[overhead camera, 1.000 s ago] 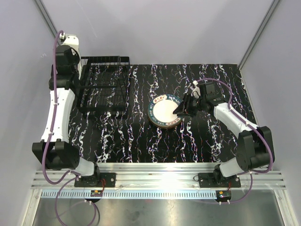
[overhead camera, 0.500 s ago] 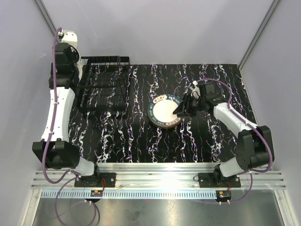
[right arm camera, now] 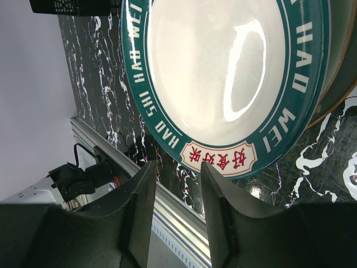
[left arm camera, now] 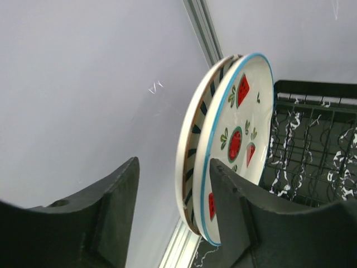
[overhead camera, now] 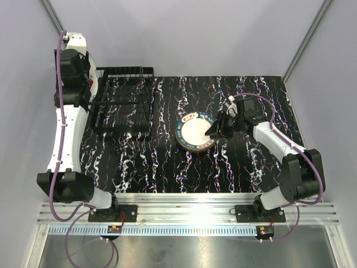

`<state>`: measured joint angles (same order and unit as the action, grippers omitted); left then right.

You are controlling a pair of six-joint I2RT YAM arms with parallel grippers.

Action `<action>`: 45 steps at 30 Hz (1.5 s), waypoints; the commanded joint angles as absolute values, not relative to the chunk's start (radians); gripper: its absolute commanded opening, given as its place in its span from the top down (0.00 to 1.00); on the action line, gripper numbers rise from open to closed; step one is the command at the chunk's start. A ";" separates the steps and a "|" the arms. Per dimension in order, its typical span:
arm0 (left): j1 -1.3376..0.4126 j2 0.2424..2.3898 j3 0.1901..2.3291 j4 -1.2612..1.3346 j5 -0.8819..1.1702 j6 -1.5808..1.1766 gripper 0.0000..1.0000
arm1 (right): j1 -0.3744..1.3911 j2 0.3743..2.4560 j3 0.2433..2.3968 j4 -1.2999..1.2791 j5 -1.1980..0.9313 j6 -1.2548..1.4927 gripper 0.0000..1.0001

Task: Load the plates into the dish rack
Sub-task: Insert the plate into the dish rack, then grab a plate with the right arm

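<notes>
Two plates stand upright at the end of the black wire dish rack [left arm camera: 312,139] [overhead camera: 125,103]: a white watermelon plate with a blue rim [left arm camera: 240,128] and, close behind it, a striped plate [left arm camera: 195,139]. My left gripper [left arm camera: 173,220] is open just in front of their lower edges and holds nothing. In the top view the left arm hides that end of the rack. A teal-rimmed plate with lettering [right arm camera: 223,72] [overhead camera: 195,133] tops a stack on the table, over a pale green plate [right arm camera: 337,67]. My right gripper [right arm camera: 175,190] [overhead camera: 214,133] is open at the stack's right edge, with nothing between its fingers.
The rack sits at the back left of the black marbled table [overhead camera: 167,162], close to the left wall and its metal corner post [left arm camera: 203,28]. An aluminium rail [overhead camera: 189,201] runs along the near edge by the arm bases.
My left gripper has opened and the left arm has drawn back and up toward the back-left corner. The right arm and the plate stack have not moved.
</notes>
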<state>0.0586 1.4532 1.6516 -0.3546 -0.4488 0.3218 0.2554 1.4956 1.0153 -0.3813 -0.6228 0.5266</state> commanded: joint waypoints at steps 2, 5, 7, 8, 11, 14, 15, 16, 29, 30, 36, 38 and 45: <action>0.063 1.364 1.727 -0.318 -0.434 0.269 0.36 | 0.258 1.479 1.049 -0.359 -0.632 0.503 0.55; 0.064 1.324 1.738 -0.331 -0.393 0.223 0.31 | 0.258 1.473 1.055 -0.370 -0.623 0.502 0.54; 0.064 1.287 1.746 -0.366 -0.348 0.180 0.30 | 0.258 1.476 1.060 -0.374 -0.620 0.500 0.53; 0.064 1.275 1.747 -0.377 -0.330 0.164 0.30 | 0.256 1.474 1.061 -0.373 -0.620 0.500 0.52; 0.064 1.207 1.706 -0.403 -0.250 0.088 0.24 | 0.259 1.473 1.069 -0.383 -0.608 0.505 0.50; 0.064 1.131 1.628 -0.403 -0.128 0.008 0.15 | 0.258 1.459 1.068 -0.394 -0.559 0.508 0.47; 0.064 1.090 1.602 -0.396 -0.100 -0.041 0.08 | 0.258 1.451 1.068 -0.399 -0.542 0.509 0.47; 0.064 1.071 1.576 -0.373 -0.069 -0.069 0.04 | 0.259 1.447 1.066 -0.403 -0.511 0.509 0.46; -0.036 0.882 1.137 -0.227 0.298 -0.296 0.01 | 0.239 1.448 1.029 -0.436 -0.244 0.623 0.50; -0.058 0.871 1.121 -0.236 0.278 -0.279 0.01 | 0.239 1.450 1.028 -0.442 -0.232 0.626 0.50; -0.147 0.813 0.964 -0.206 0.221 -0.245 0.01 | 0.239 1.494 0.997 -0.393 -0.245 0.666 0.49; -0.169 0.807 0.921 -0.196 0.213 -0.238 0.01 | 0.239 1.520 0.985 -0.370 -0.276 0.683 0.49; -0.192 0.810 0.827 -0.158 0.241 -0.227 0.01 | 0.239 1.566 0.966 -0.288 -0.319 0.727 0.50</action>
<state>-0.1875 0.8143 0.8436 -0.2386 0.2306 -0.2417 0.2428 1.5646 0.9627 -0.3599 -0.3019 0.6952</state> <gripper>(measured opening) 0.987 0.508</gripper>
